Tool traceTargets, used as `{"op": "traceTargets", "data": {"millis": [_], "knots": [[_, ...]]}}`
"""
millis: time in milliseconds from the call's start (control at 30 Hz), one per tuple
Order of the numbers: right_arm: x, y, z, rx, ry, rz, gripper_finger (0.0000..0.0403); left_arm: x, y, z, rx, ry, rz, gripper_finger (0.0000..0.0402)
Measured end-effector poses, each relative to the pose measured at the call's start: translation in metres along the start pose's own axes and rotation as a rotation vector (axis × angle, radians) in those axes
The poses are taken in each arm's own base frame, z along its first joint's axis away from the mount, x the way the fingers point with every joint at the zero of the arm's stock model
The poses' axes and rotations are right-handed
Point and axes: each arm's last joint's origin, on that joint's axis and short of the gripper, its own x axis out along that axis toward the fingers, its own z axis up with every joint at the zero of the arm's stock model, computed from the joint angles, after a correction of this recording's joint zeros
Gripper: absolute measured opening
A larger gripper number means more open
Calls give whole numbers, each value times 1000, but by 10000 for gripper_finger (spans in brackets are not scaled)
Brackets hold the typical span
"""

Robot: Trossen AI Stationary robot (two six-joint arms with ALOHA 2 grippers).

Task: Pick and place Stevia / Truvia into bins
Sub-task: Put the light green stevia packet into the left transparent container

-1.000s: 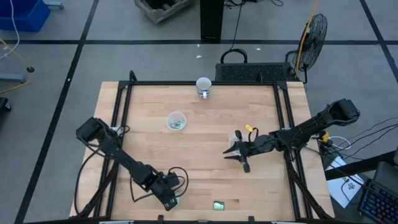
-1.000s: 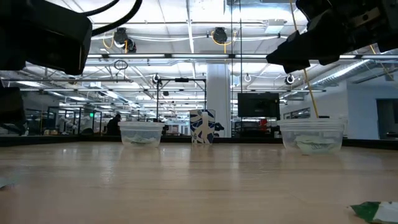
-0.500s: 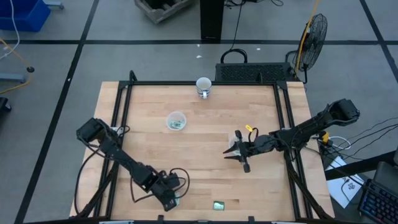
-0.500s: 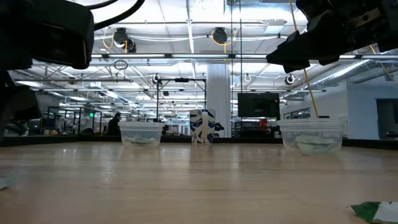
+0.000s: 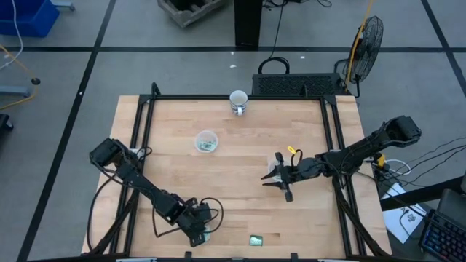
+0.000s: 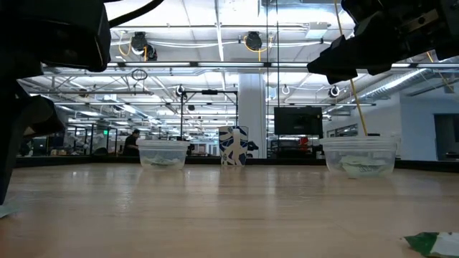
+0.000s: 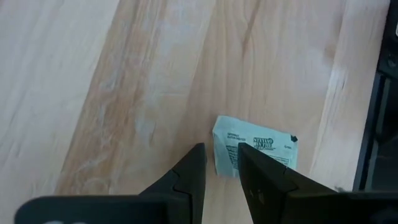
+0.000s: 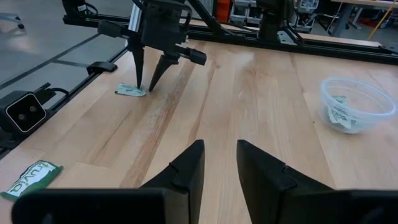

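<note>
A green-and-white sachet [image 7: 255, 149] lies flat on the wooden table near its near edge; it also shows in the right wrist view [image 8: 130, 91]. My left gripper [image 7: 219, 152] is open and points down just over the sachet's edge, one finger to either side of that edge. A second sachet [image 5: 255, 239] lies flat further right along the near edge. One clear cup [image 5: 206, 141] with sachets in it stands left of centre. My right gripper [image 5: 280, 185] is open and empty, held above the other clear cup [image 5: 274, 172], which also holds sachets [image 6: 361, 166]. My left gripper's fingers [image 8: 138, 81] come from above, pointing down, with their tips at the sachet's edge [image 7: 217, 140]. I cannot tell whether they touch it. The sachet lies flat on the table.
An opaque white cup [image 5: 238, 100] stands at the table's far edge, in the middle. A black frame [image 5: 233, 97] runs around the table. The second sachet [image 8: 28, 177] lies near the near edge, between the two arms.
My left gripper has come down toward the sachet at the near edge. The sachet has stayed where it was. My right gripper has kept still.
</note>
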Motion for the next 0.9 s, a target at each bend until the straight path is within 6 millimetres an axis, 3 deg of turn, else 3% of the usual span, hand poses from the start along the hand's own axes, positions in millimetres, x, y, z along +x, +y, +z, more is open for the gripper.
{"op": "traceTargets", "data": {"millis": [133,333,633,767,900], "knots": [[0,0,0,0,0,0,86,0,-1,-3,45,4,1,81],[0,0,0,0,0,0,86,0,-2,-4,43,28,-12,9],[0,0,0,0,0,0,86,-2,-2,2,206,-67,6,5],[0,0,1,-23,-9,0,86,-18,2,22,190,-266,113,3],[0,0,4,-43,-45,-1,86,-47,19,43,132,-436,286,5]]}}
